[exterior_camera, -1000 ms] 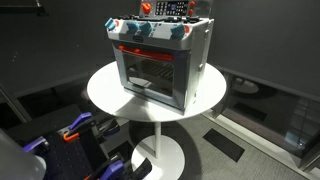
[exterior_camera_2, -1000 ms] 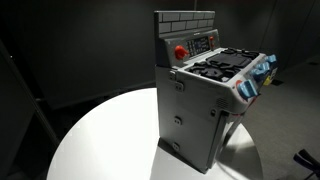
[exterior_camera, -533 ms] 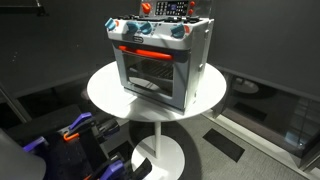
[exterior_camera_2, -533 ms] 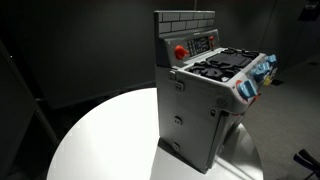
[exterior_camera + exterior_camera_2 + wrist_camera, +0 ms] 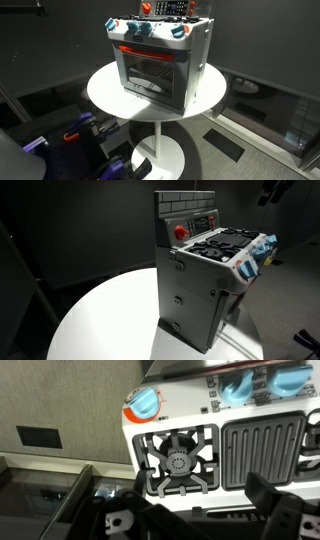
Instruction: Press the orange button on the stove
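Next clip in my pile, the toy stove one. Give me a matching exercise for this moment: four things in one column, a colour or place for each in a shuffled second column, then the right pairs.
Column one:
1. orange button
2. knobs
3. burner grates
4. table

Column two:
A. black, on top of the stove
B. white and round, under the stove
C. on the grey brick-pattern back panel
D. blue, in a row above the glass door

Pairs: 1-C, 2-D, 3-A, 4-B.
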`<state>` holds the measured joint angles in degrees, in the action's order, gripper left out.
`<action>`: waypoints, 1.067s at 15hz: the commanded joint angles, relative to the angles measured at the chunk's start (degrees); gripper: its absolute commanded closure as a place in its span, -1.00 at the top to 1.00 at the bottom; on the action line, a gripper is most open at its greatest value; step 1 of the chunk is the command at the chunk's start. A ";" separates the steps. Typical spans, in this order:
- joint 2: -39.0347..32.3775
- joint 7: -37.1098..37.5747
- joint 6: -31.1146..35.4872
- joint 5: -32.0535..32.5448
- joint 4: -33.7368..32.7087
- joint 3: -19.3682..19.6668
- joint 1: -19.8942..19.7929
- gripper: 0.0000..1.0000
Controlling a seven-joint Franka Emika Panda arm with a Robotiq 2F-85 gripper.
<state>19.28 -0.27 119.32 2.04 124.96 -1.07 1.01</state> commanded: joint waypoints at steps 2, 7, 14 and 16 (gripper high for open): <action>-7.65 2.88 4.54 2.47 -5.43 -0.23 -1.52 1.00; -13.11 4.82 6.16 3.98 -9.30 -0.03 -2.02 1.00; -13.58 4.35 6.40 3.11 -9.10 0.28 -1.58 1.00; -13.58 4.37 6.38 3.11 -9.21 0.28 -1.58 1.00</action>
<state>5.73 4.12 125.87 5.14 115.89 -0.98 -0.76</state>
